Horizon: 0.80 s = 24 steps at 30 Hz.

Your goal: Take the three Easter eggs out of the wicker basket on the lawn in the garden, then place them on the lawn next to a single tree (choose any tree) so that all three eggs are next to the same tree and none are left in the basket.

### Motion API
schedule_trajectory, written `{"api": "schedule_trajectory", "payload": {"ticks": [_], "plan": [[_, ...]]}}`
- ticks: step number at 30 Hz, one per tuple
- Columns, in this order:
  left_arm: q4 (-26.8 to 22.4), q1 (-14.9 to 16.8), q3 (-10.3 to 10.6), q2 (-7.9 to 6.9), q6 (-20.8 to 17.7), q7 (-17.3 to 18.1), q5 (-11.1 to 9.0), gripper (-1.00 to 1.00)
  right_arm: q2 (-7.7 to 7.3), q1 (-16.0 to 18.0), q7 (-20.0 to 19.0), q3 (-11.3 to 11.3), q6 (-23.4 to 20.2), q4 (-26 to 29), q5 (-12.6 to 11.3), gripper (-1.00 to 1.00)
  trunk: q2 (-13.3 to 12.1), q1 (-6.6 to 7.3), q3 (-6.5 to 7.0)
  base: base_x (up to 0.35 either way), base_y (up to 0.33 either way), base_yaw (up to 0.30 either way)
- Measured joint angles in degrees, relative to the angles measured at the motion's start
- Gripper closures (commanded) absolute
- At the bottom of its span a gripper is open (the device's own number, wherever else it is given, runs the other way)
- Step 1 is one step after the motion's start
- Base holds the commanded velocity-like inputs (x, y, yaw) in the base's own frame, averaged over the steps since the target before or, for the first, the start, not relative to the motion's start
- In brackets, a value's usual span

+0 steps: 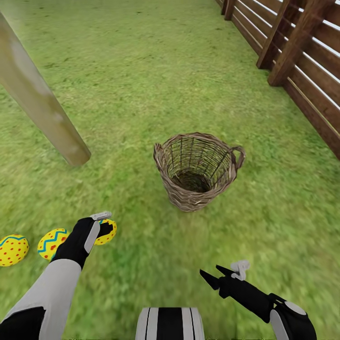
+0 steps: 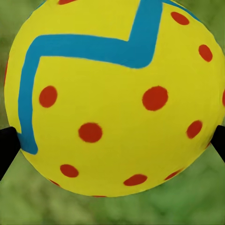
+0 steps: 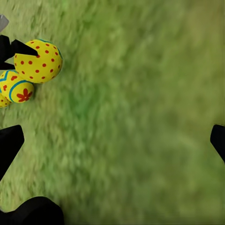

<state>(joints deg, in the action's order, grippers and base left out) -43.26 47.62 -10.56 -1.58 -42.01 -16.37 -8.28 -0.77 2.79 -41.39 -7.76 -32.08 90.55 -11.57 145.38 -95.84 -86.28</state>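
Head view: empty basket [image 1: 196, 171] upright on lawn [image 1: 141, 85]; left gripper [image 1: 105, 225] pinching third egg [image 1: 107, 232] beside two eggs [image 1: 53, 243] [image 1: 12, 249] near tree trunk [image 1: 40, 106]; right gripper [image 1: 213, 276] spread.
Left wrist view: egg [image 2: 115, 98] between fingertips [image 2: 7, 145].
Right wrist view: fingers [image 3: 9, 143] wide apart over grass [image 3: 140, 117].

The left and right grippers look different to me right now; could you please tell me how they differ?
The left gripper is shut on an Easter egg with its fingers at the egg's sides, while the right gripper is open and holds nothing. The left one hangs beside two other eggs near the tree trunk; the right hangs over bare lawn. Both have black fingers.
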Motion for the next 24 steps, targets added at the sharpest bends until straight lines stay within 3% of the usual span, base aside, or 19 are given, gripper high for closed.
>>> {"api": "schedule_trajectory", "payload": {"ticks": [10,15,24], "plan": [[0.0,0.0,0.01,0.0,0.0,0.0,0.0,1.0,0.01,0.0,-0.02,-0.03,-0.02,-0.04,0.03,-1.0,0.13,-0.26,-2.22,0.0,0.0,0.0],[0.0,0.0,0.01,0.0,0.0,0.0,0.01,1.0,0.03,0.0,0.04,-0.01,-0.02,-0.04,0.07,-1.0,0.14,-0.25,-2.22,0.0,0.0,0.0],[-1.94,0.03,0.0,0.01,-0.1,-0.03,0.62,1.0,0.07,0.01,0.07,-0.01,-0.02,-0.12,0.07,-1.0,0.24,-0.42,-3.77,0.0,0.0,0.0]]}}
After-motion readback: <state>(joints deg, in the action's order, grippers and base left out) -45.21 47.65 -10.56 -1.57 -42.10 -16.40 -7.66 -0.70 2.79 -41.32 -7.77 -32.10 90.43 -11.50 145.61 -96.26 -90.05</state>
